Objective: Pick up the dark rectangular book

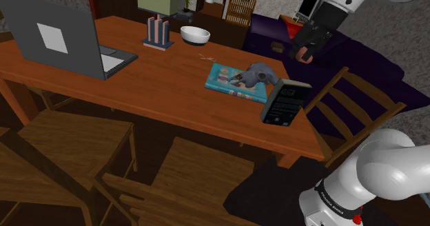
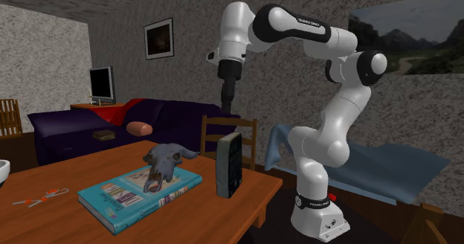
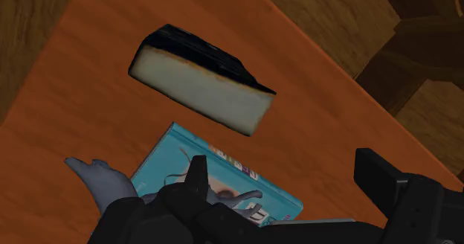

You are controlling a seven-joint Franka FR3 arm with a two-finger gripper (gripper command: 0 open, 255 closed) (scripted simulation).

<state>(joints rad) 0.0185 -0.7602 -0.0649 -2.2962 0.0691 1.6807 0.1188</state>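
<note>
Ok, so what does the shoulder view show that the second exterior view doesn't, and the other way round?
Shoulder view: a grey laptop on the table toward that view's left, and wooden chairs nearest the camera.
Second exterior view: a small framed picture and a landscape painting on the walls.
Both: the dark book standing upright near the table's edge, the teal book lying flat with an animal skull on it, and the open gripper up in the air, clear of the dark book.
</note>
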